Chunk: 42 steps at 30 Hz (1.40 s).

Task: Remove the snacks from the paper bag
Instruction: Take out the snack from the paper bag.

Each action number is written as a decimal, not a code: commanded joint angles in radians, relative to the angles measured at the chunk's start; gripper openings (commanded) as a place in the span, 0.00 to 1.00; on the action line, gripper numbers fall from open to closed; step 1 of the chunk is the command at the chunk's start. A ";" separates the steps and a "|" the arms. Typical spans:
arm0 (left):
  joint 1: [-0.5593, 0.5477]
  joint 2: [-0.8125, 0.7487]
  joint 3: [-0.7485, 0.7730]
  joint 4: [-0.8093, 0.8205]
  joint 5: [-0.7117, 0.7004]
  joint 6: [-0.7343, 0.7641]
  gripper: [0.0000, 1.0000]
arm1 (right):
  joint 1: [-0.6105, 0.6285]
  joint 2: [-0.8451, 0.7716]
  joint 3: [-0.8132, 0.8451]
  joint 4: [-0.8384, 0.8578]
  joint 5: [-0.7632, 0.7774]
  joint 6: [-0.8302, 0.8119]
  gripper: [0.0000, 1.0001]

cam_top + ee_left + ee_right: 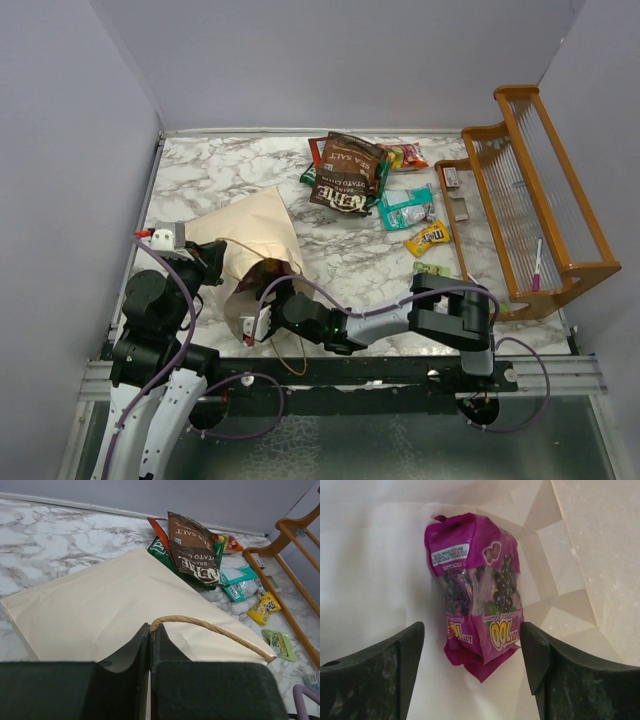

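"Where is the paper bag point(255, 230)?"

"Lying flat on the table point(220, 170), left of middle, mouth towards the arms."

"And the left gripper point(150, 630)?"

"Pinched tight on the paper bag's handle point(210, 627)."

"The right gripper point(472, 635)?"

"Inside the mouth, fingers spread wide, gripping nothing. The purple bag point(475, 580) lies between them on the paper. I can't tell whether they touch it."

"The other snacks?"

"Out on the marble at the far middle: a brown chip bag point(345, 172) on a heap, the teal packet point(405, 208) and M&M's point(428, 238) beside it, and a green pack point(428, 268) near the rack point(530, 190)."
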 commanded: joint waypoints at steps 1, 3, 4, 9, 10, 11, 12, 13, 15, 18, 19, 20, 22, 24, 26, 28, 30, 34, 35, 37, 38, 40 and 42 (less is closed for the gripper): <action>0.000 -0.010 -0.007 0.008 0.014 0.009 0.00 | -0.039 0.073 0.038 0.061 -0.048 -0.017 0.74; 0.000 -0.012 -0.007 0.008 0.016 0.012 0.00 | -0.056 0.089 0.051 0.064 -0.065 -0.008 0.74; 0.000 -0.012 -0.006 0.007 0.016 0.010 0.00 | -0.063 0.097 0.059 0.065 -0.070 -0.002 0.74; 0.000 -0.006 -0.006 0.008 0.018 0.010 0.00 | -0.082 0.154 0.107 0.069 -0.080 -0.010 0.77; 0.001 -0.008 -0.005 0.008 0.018 0.011 0.00 | -0.085 0.170 0.115 0.079 -0.074 -0.013 0.78; 0.000 -0.010 -0.006 0.007 0.016 0.011 0.00 | -0.088 0.184 0.129 0.079 -0.066 -0.016 0.79; 0.000 -0.011 -0.007 0.007 0.015 0.012 0.00 | -0.090 0.201 0.152 0.075 -0.055 -0.019 0.79; 0.000 -0.012 -0.006 0.006 0.013 0.011 0.00 | -0.092 0.219 0.172 0.070 -0.042 -0.024 0.78; 0.000 -0.009 -0.007 0.008 0.014 0.010 0.00 | -0.098 0.243 0.200 0.064 -0.021 -0.037 0.74; 0.000 -0.010 -0.006 0.007 0.016 0.011 0.00 | -0.101 0.253 0.219 0.058 -0.012 -0.048 0.49; 0.000 -0.010 -0.004 0.007 0.015 0.011 0.00 | -0.101 0.249 0.218 0.061 -0.012 -0.050 0.43; 0.000 -0.010 -0.005 0.007 0.013 0.011 0.00 | -0.101 0.242 0.217 0.059 -0.012 -0.052 0.38; 0.000 -0.007 -0.005 0.008 0.014 0.009 0.00 | -0.100 0.222 0.214 0.047 -0.013 -0.051 0.25; 0.000 -0.009 -0.007 0.008 0.016 0.011 0.00 | -0.101 0.186 0.203 0.018 -0.030 -0.034 0.11; 0.000 -0.013 -0.005 0.006 0.011 0.011 0.00 | -0.100 0.144 0.189 -0.021 -0.055 -0.006 0.02; 0.000 -0.011 -0.005 0.005 0.006 0.010 0.00 | -0.098 0.095 0.170 -0.059 -0.071 0.027 0.01; 0.000 -0.009 -0.005 0.007 0.008 0.009 0.00 | -0.097 0.040 0.145 -0.092 -0.082 0.061 0.01; 0.000 -0.012 -0.003 0.001 -0.007 0.007 0.00 | -0.085 -0.071 0.107 -0.225 -0.143 0.154 0.01; 0.000 -0.011 -0.002 -0.001 -0.013 0.006 0.00 | -0.079 -0.098 0.096 -0.252 -0.165 0.180 0.01; 0.000 -0.007 0.000 -0.002 -0.020 0.005 0.00 | -0.070 -0.155 0.058 -0.266 -0.205 0.225 0.01; 0.000 -0.007 -0.001 -0.004 -0.021 0.005 0.00 | -0.067 -0.188 0.030 -0.265 -0.229 0.251 0.01; 0.000 -0.006 0.001 -0.008 -0.031 0.004 0.00 | -0.063 -0.247 0.014 -0.291 -0.282 0.305 0.01; 0.002 -0.001 0.004 -0.012 -0.043 -0.001 0.00 | -0.063 -0.302 0.012 -0.332 -0.346 0.340 0.01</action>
